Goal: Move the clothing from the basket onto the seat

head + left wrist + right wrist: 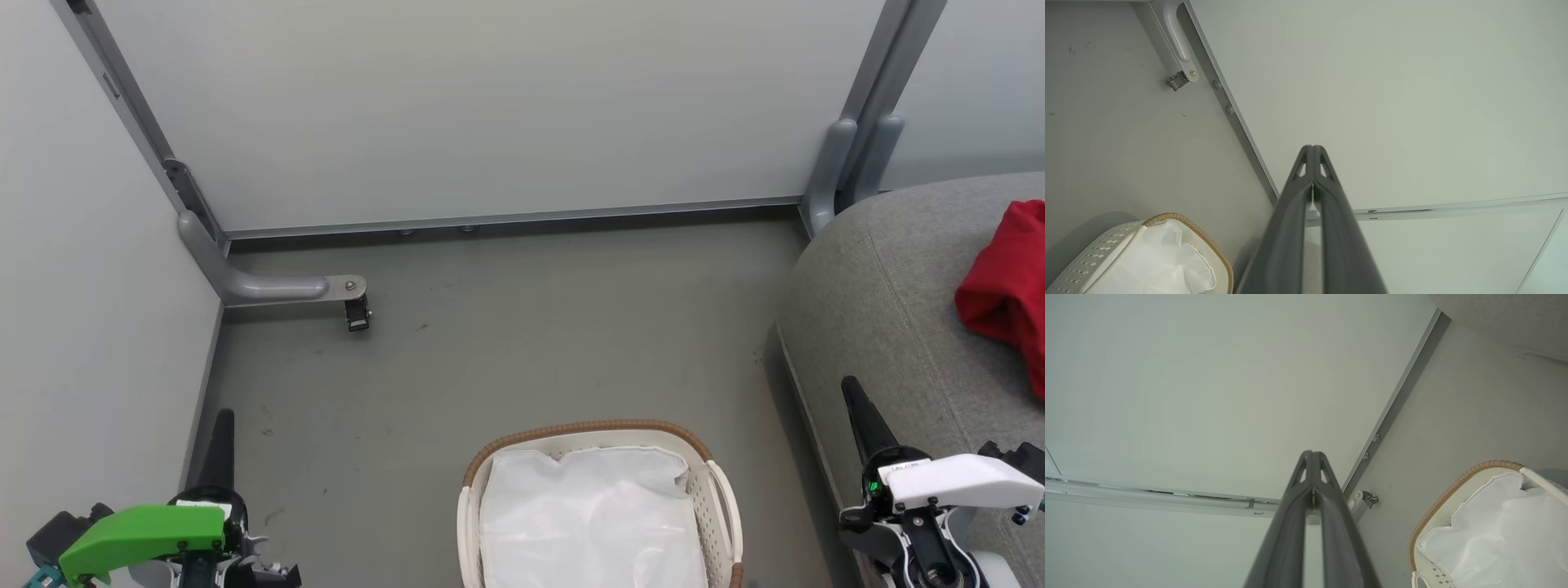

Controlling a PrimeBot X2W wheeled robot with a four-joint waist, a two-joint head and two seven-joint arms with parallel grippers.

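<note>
The red clothing (pixel 1008 286) lies bunched on the grey seat (pixel 882 302) at the right edge of the head view, partly cut off by the frame. The seat is a big woven cushion with a rounded corner and a stitched seam. It stands on the grey floor (pixel 506 327) to the right of the basket (pixel 588 428).

The basket sits on the floor at the bottom middle of the head view, between the two arms, its near part cut off by the frame. It is cream plastic with perforated sides, a brown woven-look rim and a side handle on the right. A crinkled white liner (pixel 588 506) covers its inside as far as can be seen.

The left end effector (pixel 222 420) points up at the lower left, over the floor just beside the pale side panel (pixel 82 286) and well apart from the basket. In the left wrist view its two dark fingers press together at the tips, closed on nothing. The right end effector (pixel 851 385) points up at the lower right, in front of the seat's edge and apart from the clothing. In the right wrist view its fingers likewise meet at the tips, closed and empty.

A pale back panel (pixel 490 106) in a grey metal frame stands beyond the floor. A grey metal foot (pixel 269 287) with a small caster reaches out from the left corner onto the floor.
</note>
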